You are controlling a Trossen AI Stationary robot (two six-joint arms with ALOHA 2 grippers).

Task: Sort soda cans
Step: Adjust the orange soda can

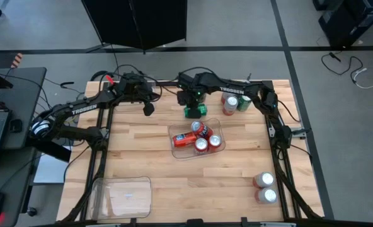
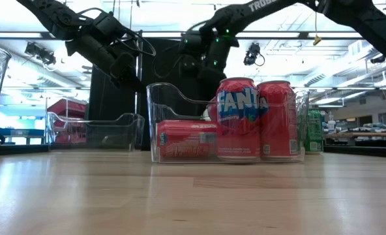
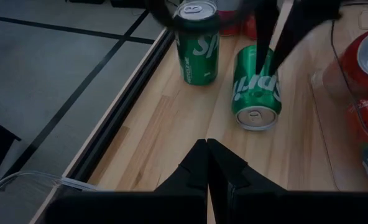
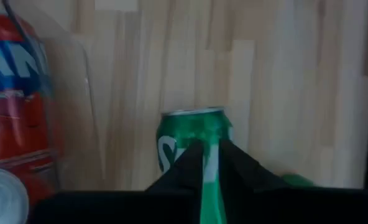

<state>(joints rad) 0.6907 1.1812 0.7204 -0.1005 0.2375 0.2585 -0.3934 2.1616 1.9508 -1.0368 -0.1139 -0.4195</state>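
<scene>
The right pincer (image 1: 193, 108) is over the far middle of the light wooden slatted surface (image 1: 193, 183), its dark fingers nearly shut over a green cylindrical soda can lying on its side (image 3: 255, 87); whether the can is pinched at its wall or not held at all is hard to tell. Just beside it a second green can (image 3: 197, 42) stands upright near the surface's far edge. Close in front, a clear rectangular plastic tray (image 1: 218, 123) holds four red soda cans (image 1: 200, 138), at least one lying flat. Two silver-white cans (image 1: 264, 187) stand at the near right edge, close together. Another clear empty-looking tray (image 1: 123, 195) sits at the near left. The left pincer (image 1: 149, 108) hangs closed, holding nothing, left of the green cans.
</scene>
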